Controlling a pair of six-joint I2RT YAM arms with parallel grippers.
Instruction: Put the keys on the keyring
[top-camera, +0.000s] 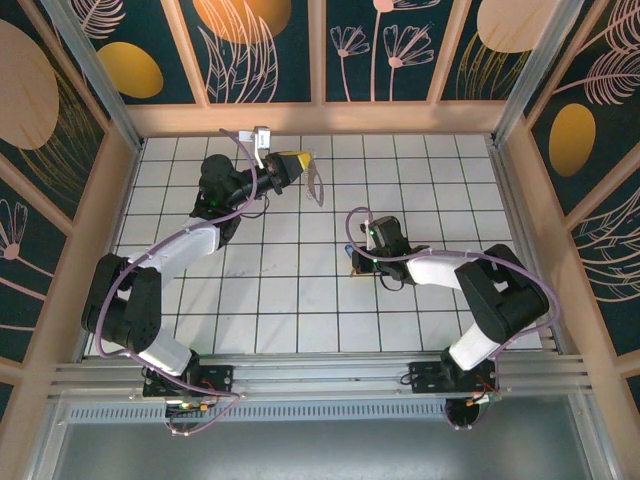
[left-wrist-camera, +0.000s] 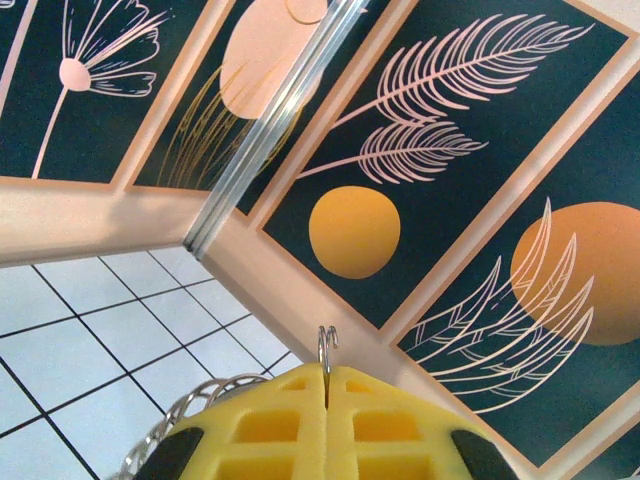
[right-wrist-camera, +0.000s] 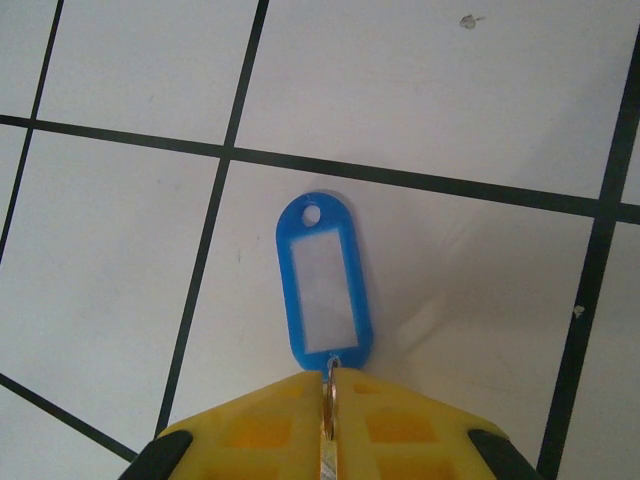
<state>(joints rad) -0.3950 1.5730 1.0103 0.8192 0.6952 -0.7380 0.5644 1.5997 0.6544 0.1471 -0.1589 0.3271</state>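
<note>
At desk (right-wrist-camera: 120, 220) level, right claw (right-wrist-camera: 328, 388) is clamping the light, slippery key (right-wrist-camera: 323, 290) by its metal end; left claw (left-wrist-camera: 326, 378) is pinching the thin-wired keyring (left-wrist-camera: 324, 342).

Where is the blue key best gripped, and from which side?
Grip the blue key at its thin metal end, probably coming along its length, as the right gripper does: the flat head and its hole stay free for threading.

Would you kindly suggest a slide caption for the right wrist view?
Right gripper pinching the blue-tagged key, white tiles behind.
</note>
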